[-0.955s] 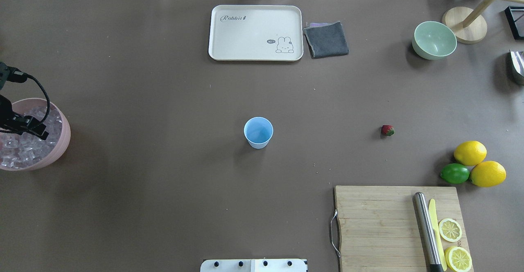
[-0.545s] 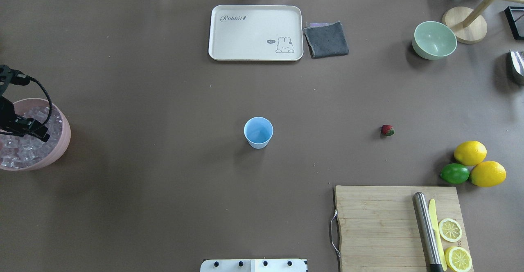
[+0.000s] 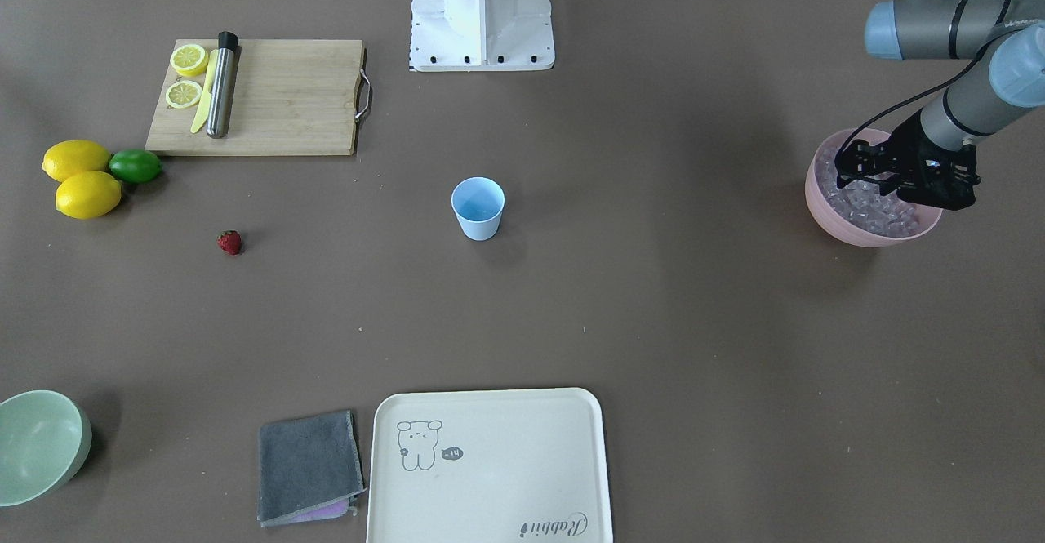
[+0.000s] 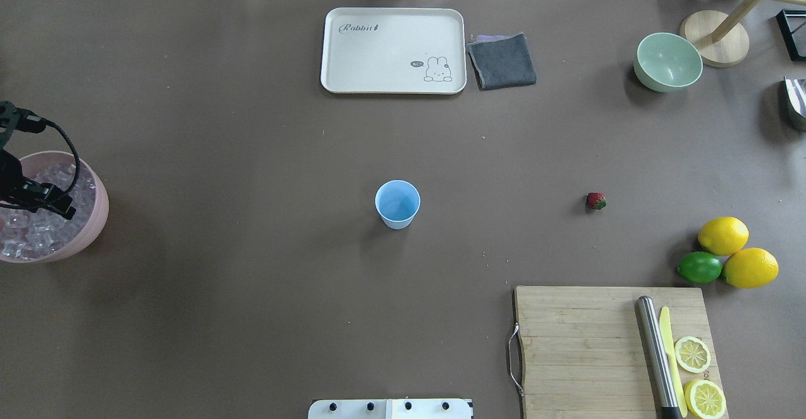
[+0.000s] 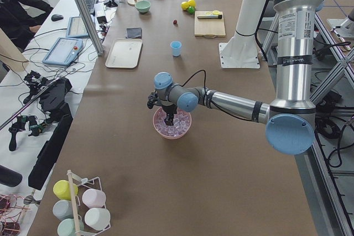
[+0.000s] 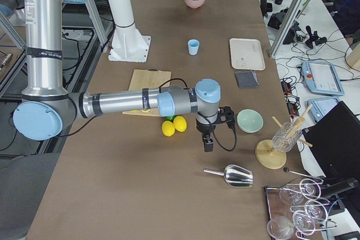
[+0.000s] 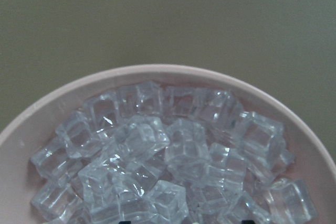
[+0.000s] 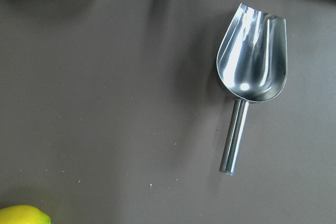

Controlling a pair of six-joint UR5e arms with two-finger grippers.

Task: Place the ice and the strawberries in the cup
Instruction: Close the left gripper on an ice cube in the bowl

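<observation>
Only the left end effector (image 3: 886, 174) has moved in the past second, edging slightly outward over the pink bowl (image 3: 849, 229); everything else lies as it did. It hangs above the heaped ice (image 7: 168, 156), and two dark tips well apart at the wrist view's lower edge suggest it is spread. The cup (image 4: 397, 203) stands upright mid-tabletop (image 4: 252, 154), well apart from the bowl, with the strawberry (image 4: 595, 201) further right. The right end effector (image 6: 206, 144) hovers near a metal scoop (image 8: 252, 61); whether it is spread, I cannot tell. Picking ice seems the step in hand: best to straddle one proud cube, close gently since it looks slippery, and lift straight.
</observation>
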